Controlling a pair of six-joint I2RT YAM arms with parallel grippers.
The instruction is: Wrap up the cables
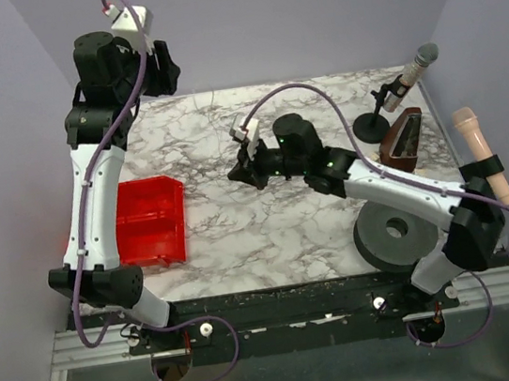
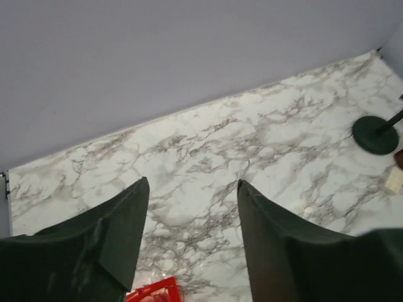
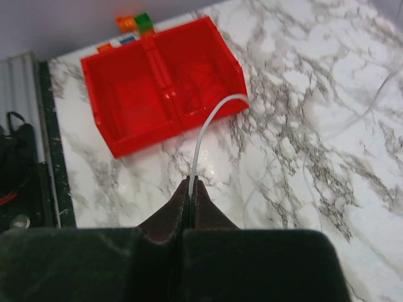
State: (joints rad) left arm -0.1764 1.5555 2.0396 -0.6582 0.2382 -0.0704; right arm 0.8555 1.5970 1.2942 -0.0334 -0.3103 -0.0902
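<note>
My right gripper (image 1: 239, 168) hangs over the middle of the marble table (image 1: 240, 221). In the right wrist view its jaws (image 3: 192, 182) are shut on a thin white cable (image 3: 205, 126). The cable arcs up from the fingertips toward the front edge of the red bin (image 3: 160, 88). Thinner, almost clear cable loops (image 3: 312, 148) lie on the marble to the right. My left gripper (image 1: 162, 71) is raised high at the back left; its jaws (image 2: 192, 185) are wide open and empty above the tabletop. A faint strand of cable (image 2: 245, 168) lies below it.
The red bin (image 1: 150, 221) sits at the left of the table. At the right stand a microphone on a stand (image 1: 407, 80) with a round base (image 2: 376, 134), a brown metronome (image 1: 403, 143), a grey disc (image 1: 395, 232) and a cream recorder (image 1: 480, 151).
</note>
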